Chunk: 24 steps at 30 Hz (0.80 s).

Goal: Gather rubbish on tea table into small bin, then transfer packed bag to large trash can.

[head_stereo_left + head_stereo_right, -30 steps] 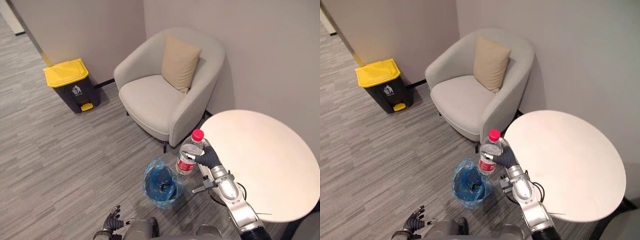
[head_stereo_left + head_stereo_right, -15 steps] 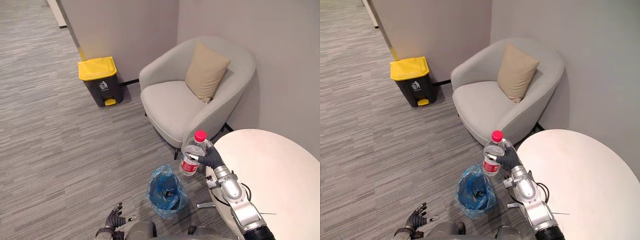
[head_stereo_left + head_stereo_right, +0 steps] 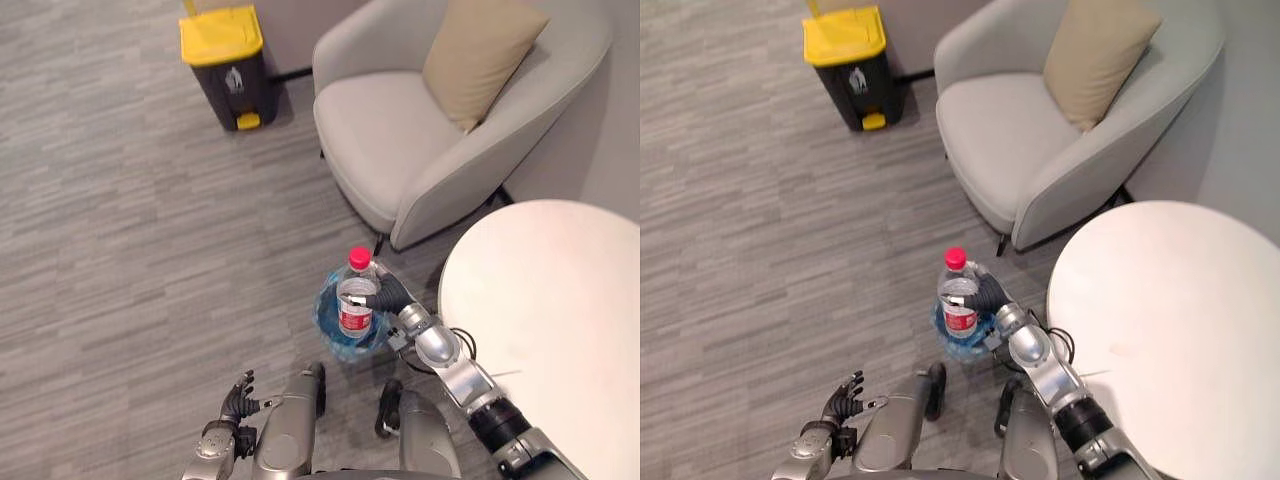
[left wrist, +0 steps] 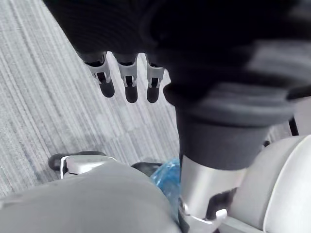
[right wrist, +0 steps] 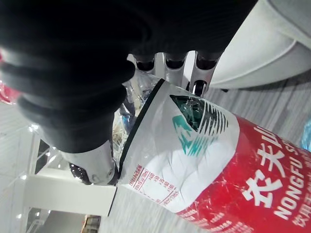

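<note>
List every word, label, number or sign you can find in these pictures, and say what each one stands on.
Label on the bottle held in the right hand: white brand lettering on a red band, with a green emblem on the white part; the brand is not quoted.
Same label, small red print on white: too small to read.
Large trash can: a white figure pictogram on its dark front; no words legible.

A lounge or waiting corner — grey striped floor [image 3: 130,230], a pale armchair [image 3: 390,150] with a tan cushion [image 3: 480,55], a round white counter [image 3: 560,310], a yellow-lidded pedal bin [image 3: 225,60].
</note>
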{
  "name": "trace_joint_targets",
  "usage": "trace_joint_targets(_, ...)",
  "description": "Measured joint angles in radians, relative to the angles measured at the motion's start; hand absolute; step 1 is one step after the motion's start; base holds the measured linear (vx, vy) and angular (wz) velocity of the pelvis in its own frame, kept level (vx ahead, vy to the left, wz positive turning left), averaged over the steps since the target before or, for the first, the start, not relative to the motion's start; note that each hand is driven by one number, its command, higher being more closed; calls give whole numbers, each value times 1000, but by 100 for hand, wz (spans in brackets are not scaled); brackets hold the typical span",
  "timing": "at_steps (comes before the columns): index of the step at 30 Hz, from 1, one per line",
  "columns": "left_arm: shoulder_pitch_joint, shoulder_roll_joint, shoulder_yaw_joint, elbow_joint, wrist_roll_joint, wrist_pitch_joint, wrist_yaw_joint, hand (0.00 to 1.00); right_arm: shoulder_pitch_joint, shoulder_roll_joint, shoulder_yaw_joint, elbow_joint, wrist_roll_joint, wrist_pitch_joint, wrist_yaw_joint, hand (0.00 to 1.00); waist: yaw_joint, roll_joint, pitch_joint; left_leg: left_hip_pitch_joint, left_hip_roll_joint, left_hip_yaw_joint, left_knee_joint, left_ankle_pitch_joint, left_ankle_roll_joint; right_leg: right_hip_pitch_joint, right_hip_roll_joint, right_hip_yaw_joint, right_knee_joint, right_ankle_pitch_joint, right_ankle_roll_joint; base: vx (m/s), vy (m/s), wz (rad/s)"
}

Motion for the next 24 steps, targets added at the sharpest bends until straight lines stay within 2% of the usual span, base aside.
trace_joint_targets(10,-142,-29,45,-83,-39,-15,43,0,-202,5,18,20,-10,4,-90,100,6,4,74,-348,57,89,167,2,-3,-374,-31,41,201,0,-1,-138,-5,-4)
trace_joint_targets(12,-184,-47,76,-106,-39,-15,47,0,-236,5,17,21,-12,5,-108,100,20,1,86,-416,73,103,204,2,-3,-446,-35,45,244,-3,-6,-108,-37,-1)
trace_joint_targets(15,-263,-84,96,-142,-49,-17,58,0,-319,5,-1,36,-34,22,-125,100,23,-4,121,-532,79,101,267,2,-2,-562,-48,44,323,-20,-27,-89,-36,10)
trace_joint_targets(19,-331,-82,146,-189,-76,-34,68,0,-423,3,-31,93,-48,28,-153,100,25,-23,149,-677,85,99,327,7,4,-717,-56,52,404,-32,-42,-78,-44,5)
trace_joint_targets(24,-362,-77,157,-216,-95,-46,81,0,-474,-16,-53,175,-49,52,-192,100,28,-27,151,-774,95,96,371,18,12,-815,-62,49,464,-55,-46,3,-7,5)
